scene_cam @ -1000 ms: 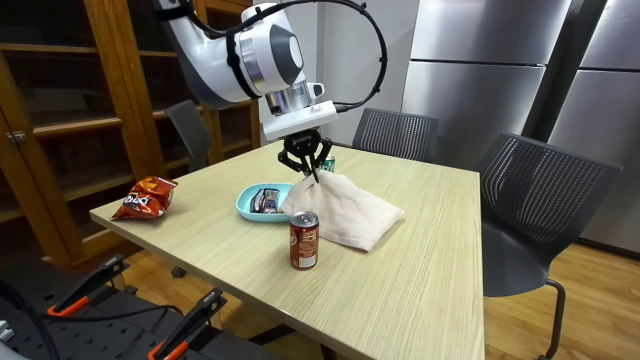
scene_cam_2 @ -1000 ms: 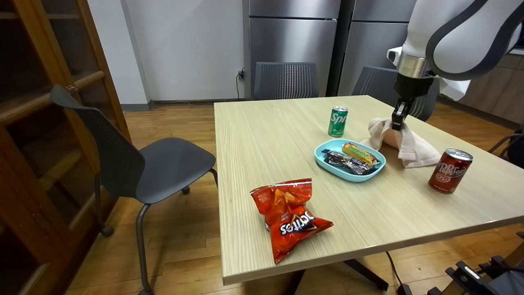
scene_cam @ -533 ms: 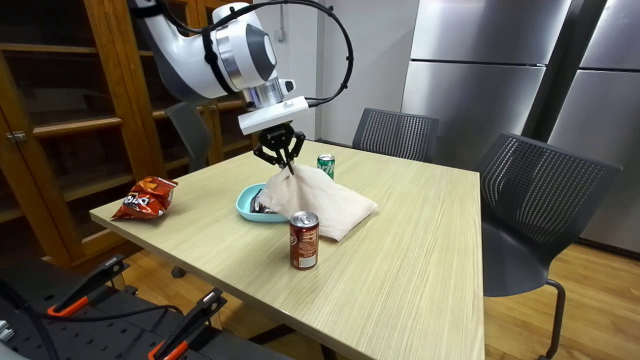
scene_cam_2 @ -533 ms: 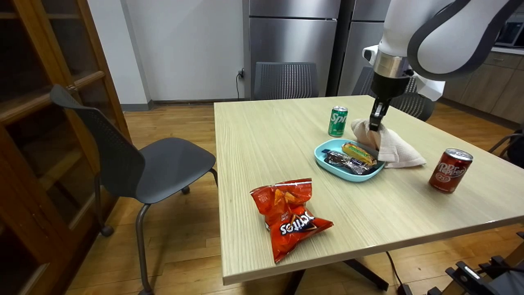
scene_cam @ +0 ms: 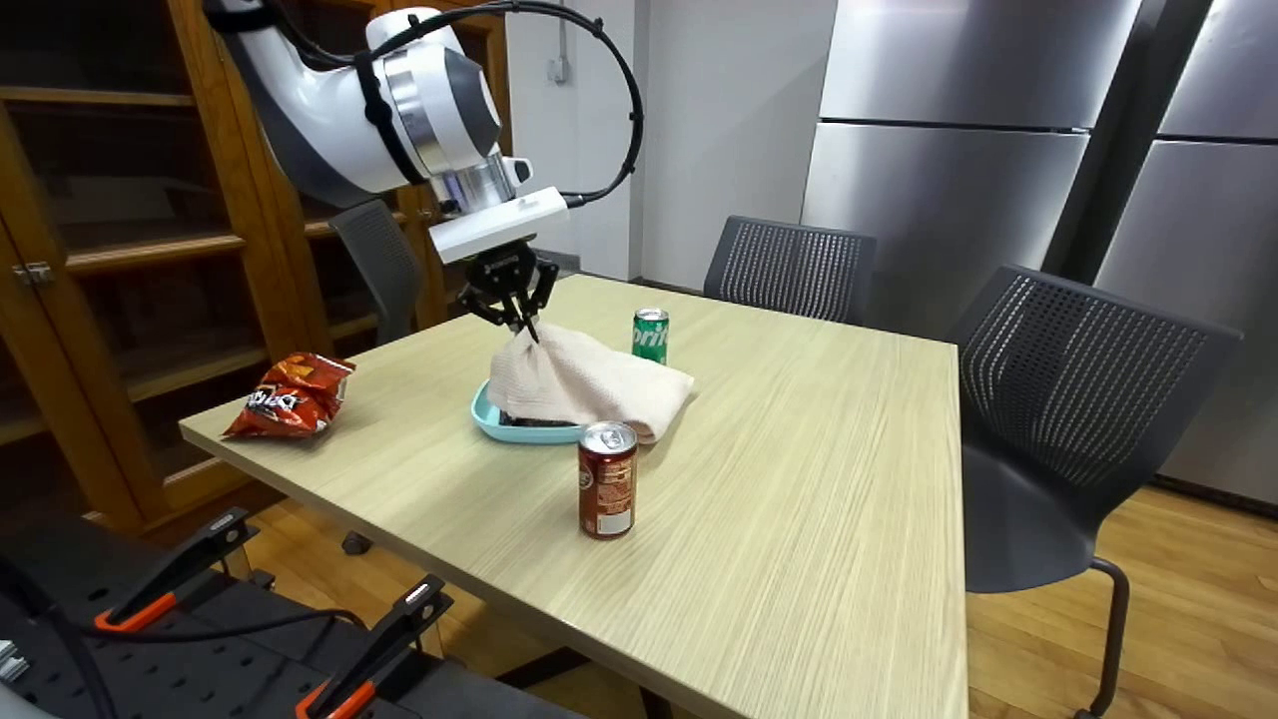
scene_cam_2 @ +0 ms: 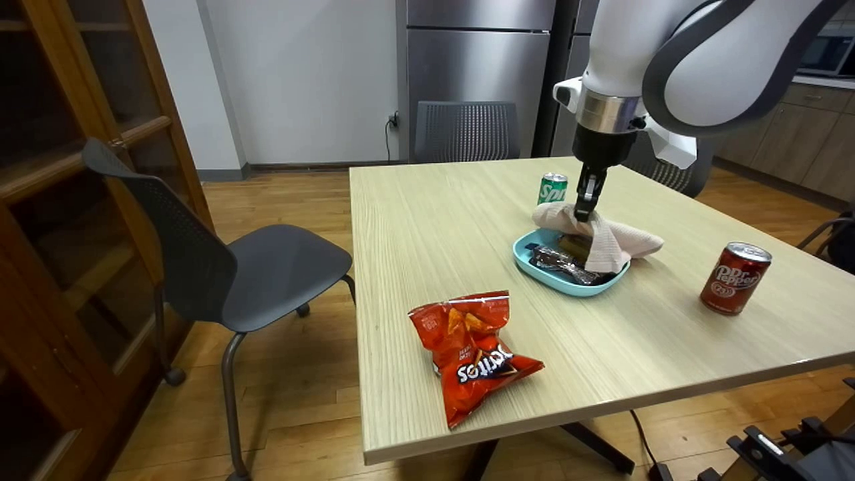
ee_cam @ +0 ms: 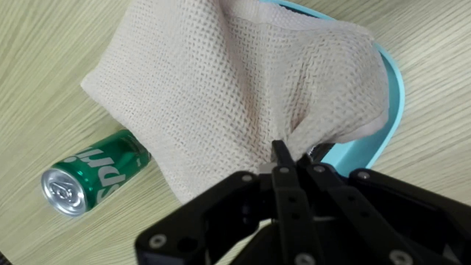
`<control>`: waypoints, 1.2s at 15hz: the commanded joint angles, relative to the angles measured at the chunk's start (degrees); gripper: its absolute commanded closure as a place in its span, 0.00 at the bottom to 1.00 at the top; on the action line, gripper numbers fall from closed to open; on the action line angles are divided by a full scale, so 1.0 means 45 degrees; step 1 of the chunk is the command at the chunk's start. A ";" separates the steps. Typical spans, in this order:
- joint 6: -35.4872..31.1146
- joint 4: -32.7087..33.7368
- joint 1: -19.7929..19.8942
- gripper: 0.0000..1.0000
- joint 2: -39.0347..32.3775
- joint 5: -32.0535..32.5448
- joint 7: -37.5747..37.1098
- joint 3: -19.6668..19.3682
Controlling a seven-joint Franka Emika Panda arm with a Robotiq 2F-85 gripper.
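In an exterior view, right of centre, we see the gripper (scene_cam_2: 583, 215) clamped on a pinch of the pale cloth (scene_cam_2: 609, 246), which drapes over the right part of the blue tray (scene_cam_2: 568, 289) (a green can (scene_cam_2: 553, 190) stands just behind). We judge the grasping done; the cloth is not yet released, and a silver-wrapped bar (scene_cam_2: 561, 260) lies uncovered on the tray's left.

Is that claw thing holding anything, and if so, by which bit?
Yes: the gripper holds the pale cloth, shut on a gathered fold; the rest drapes down, partly over the blue tray.
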State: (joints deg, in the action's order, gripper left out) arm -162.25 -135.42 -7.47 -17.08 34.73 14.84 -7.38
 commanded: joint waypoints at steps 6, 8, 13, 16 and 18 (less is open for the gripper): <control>0.0883 -0.1108 0.0270 0.99 0.1068 0.1292 0.0224 0.0441; 0.0859 -0.1286 0.0257 0.99 0.1246 0.1562 0.0151 0.0503; 0.1001 -0.1389 0.0309 0.99 0.1374 0.1305 0.0434 0.1042; 0.0947 -0.1382 -0.0199 0.99 0.1288 0.1551 0.0219 0.0794; 0.1010 -0.1243 -0.0320 0.99 0.1143 0.1481 0.0226 0.0794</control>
State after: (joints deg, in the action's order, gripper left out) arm -159.50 -140.56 -8.23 -13.44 40.59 15.26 -4.12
